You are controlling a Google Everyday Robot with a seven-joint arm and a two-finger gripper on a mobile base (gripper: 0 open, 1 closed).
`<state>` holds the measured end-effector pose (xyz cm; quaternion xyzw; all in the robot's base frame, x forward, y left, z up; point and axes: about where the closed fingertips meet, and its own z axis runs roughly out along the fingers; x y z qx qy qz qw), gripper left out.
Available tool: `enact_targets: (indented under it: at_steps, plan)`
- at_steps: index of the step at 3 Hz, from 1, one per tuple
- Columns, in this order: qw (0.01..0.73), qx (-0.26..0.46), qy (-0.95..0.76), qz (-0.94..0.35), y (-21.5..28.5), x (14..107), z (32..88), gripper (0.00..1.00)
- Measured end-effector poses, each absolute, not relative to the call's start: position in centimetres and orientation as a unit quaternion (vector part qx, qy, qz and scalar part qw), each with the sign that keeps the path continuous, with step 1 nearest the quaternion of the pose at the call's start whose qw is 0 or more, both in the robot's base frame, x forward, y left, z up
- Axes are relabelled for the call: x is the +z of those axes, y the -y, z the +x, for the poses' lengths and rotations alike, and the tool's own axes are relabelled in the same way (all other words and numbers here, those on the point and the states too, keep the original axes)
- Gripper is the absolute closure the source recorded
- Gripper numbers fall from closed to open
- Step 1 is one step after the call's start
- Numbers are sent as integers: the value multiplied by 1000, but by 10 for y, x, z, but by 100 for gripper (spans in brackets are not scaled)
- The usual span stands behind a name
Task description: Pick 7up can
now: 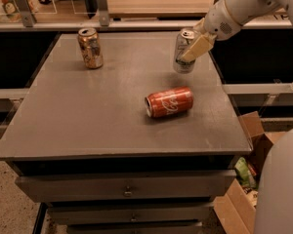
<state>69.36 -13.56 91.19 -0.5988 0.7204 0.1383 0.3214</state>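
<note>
The 7up can (pixel 182 57), silver-white with a silver top, is upright at the far right of the grey table (pixel 97 116), raised slightly off the surface. My gripper (pixel 186 52) reaches in from the upper right and is shut on the can. One tan finger (pixel 196 47) lies against the can's right side. The other finger is hidden behind the can.
A red Coca-Cola can (pixel 169 102) lies on its side in the middle of the table, in front of the 7up can. An orange-gold patterned can (pixel 90 48) stands at the far left. An open cardboard box (pixel 244 189) sits on the floor at the right.
</note>
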Motion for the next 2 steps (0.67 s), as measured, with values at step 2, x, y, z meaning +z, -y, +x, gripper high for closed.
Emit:
enact_targets:
  at_steps: [2]
  plan:
    - [345, 124, -696, -618, 136, 979, 680, 100]
